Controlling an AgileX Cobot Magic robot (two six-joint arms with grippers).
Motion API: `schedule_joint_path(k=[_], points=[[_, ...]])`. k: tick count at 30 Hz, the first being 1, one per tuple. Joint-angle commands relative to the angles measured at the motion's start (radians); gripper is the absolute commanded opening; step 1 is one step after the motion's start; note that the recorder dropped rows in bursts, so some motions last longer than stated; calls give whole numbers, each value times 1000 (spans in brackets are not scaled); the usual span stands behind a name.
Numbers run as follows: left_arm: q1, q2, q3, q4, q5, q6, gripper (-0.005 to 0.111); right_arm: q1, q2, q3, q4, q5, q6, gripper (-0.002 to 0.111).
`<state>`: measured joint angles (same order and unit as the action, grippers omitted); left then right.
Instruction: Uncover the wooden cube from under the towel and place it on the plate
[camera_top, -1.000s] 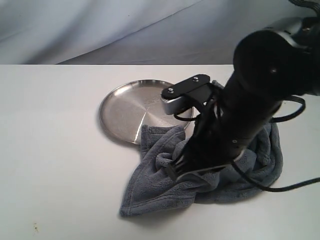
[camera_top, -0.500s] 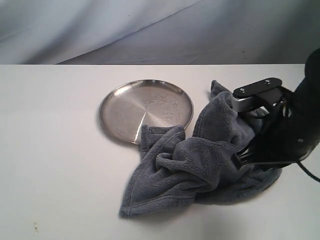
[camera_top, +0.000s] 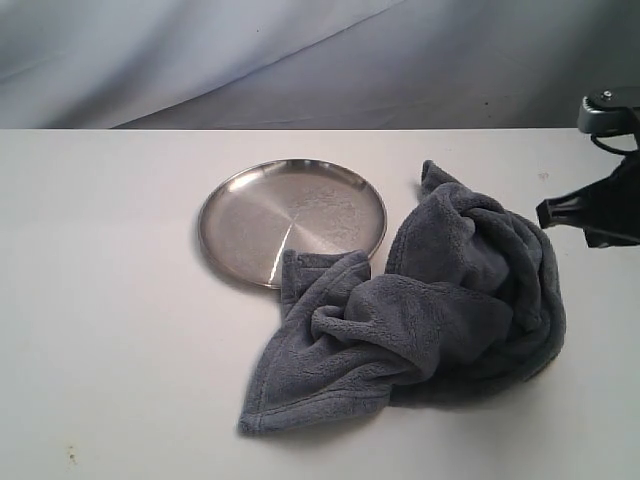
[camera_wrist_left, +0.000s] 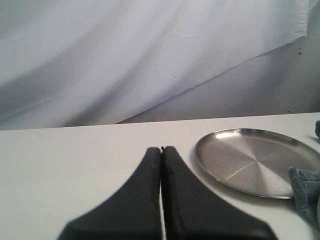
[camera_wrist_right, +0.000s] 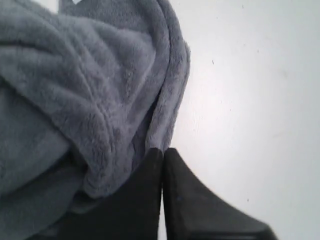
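The blue-grey towel (camera_top: 430, 315) lies crumpled in a heap on the white table, one corner lapping over the near rim of the steel plate (camera_top: 260, 215). The wooden cube is hidden. At the right edge of the exterior view my right gripper (camera_top: 545, 214) hangs just right of the heap. In its wrist view the right gripper (camera_wrist_right: 162, 150) is shut and empty, its tips at the hem of the towel (camera_wrist_right: 75, 95). My left gripper (camera_wrist_left: 161, 149) is shut and empty over bare table, with the plate (camera_wrist_left: 250, 160) off to one side and a towel corner (camera_wrist_left: 307, 190) beside it.
A pale draped backdrop (camera_top: 300, 60) closes off the far side of the white table (camera_top: 100, 330). Bare tabletop lies left of the plate and in front of the towel.
My right arm has pulled back from over the towel's middle to the right edge of the exterior view. The towel heap has not shifted and stays bunched.
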<state>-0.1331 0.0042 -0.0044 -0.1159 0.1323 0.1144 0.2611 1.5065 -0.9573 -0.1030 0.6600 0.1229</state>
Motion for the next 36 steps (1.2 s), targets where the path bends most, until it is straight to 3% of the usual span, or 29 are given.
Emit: schedule_joint_path(k=[1, 16, 26, 32, 36], points=[[-5, -4, 4, -2, 0, -3, 0, -7, 119, -137, 23, 24, 15, 0], [-5, -4, 4, -2, 0, -3, 0, 13, 450, -602, 344, 95, -87, 0], [-5, -4, 4, -2, 0, -3, 0, 232, 525, -729, 359, 138, -142, 0], [-5, -4, 4, -2, 0, -3, 0, 381, 525, -725, 321, 288, -149, 0], [-5, -4, 4, -2, 0, -3, 0, 461, 484, -628, 285, 274, -142, 0]])
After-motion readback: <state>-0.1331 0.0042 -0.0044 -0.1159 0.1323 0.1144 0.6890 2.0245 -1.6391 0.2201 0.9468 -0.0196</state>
